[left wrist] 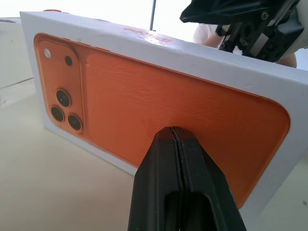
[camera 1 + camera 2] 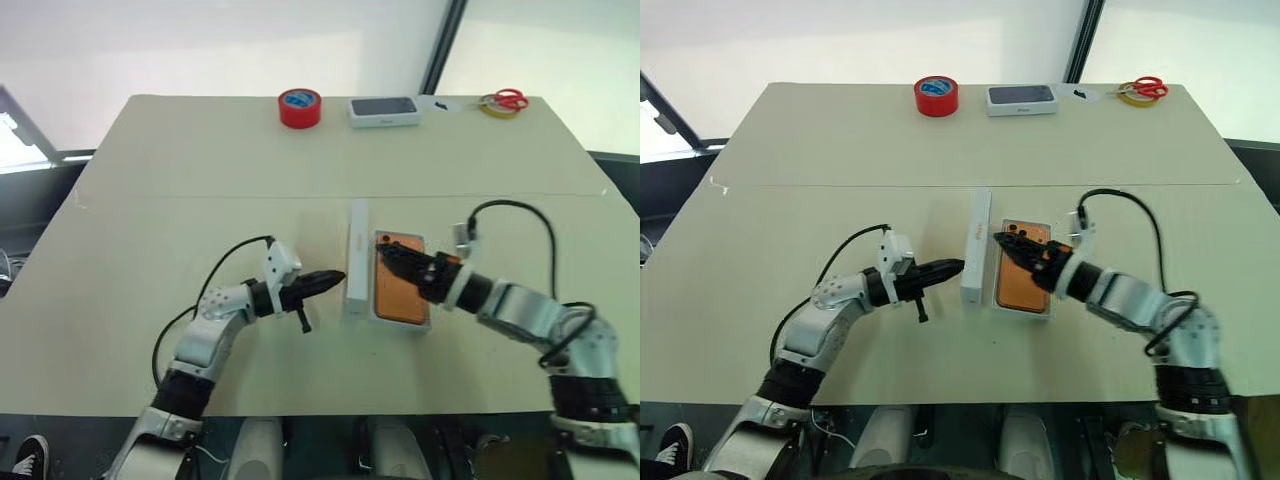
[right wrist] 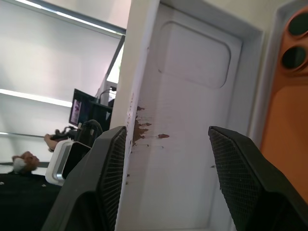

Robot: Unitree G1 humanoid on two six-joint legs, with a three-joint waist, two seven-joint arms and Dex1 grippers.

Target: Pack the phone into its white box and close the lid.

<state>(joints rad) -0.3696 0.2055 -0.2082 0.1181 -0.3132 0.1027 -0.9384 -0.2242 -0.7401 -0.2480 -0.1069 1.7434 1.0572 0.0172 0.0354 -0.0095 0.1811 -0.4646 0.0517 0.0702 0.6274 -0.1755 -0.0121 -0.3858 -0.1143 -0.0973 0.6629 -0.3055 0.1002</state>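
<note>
The orange phone (image 2: 396, 300) lies back up inside the white box (image 2: 401, 326) at the table's middle, its lenses (image 3: 294, 48) at the far end. The lid (image 2: 357, 262) stands on its long edge along the box's left side. Its outer face, printed with an orange phone picture (image 1: 159, 101), is turned left, and its white inside (image 3: 192, 120) carries small brown marks. My left gripper (image 2: 338, 277) is shut, pointing right, with its tip at the lid's outer face. My right gripper (image 2: 383, 250) is open above the phone's far end, facing the lid's inside, holding nothing.
Along the far edge of the table (image 2: 150, 250) stand a red tape roll (image 2: 300, 107), a dark-topped white box (image 2: 383, 111), and red-handled scissors (image 2: 508, 98) beside a yellow tape ring. A seam crosses the table behind the box.
</note>
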